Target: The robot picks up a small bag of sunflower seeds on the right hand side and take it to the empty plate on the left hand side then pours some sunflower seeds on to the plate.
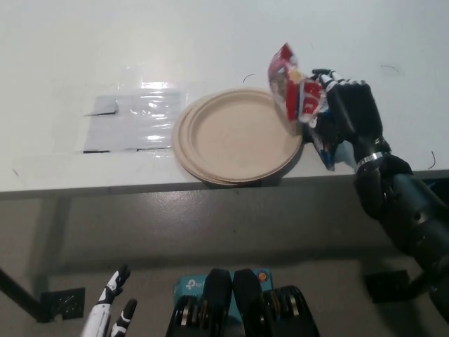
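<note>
A red and white bag of sunflower seeds (293, 91) is lifted above the right rim of the beige paper plates (231, 137), tilted with its top towards the left. My black right hand (347, 116) is shut on the bag from its right side. The plates are stacked near the table's front edge and the top one holds nothing. My white left hand (112, 309) hangs low at the bottom left, below the table, with its fingers apart and nothing in it.
A clear plastic sheet (133, 119) lies flat on the white table (84, 49) left of the plates. The table's front edge (140, 188) runs across the middle of the view. A teal box (193, 286) sits on the floor below.
</note>
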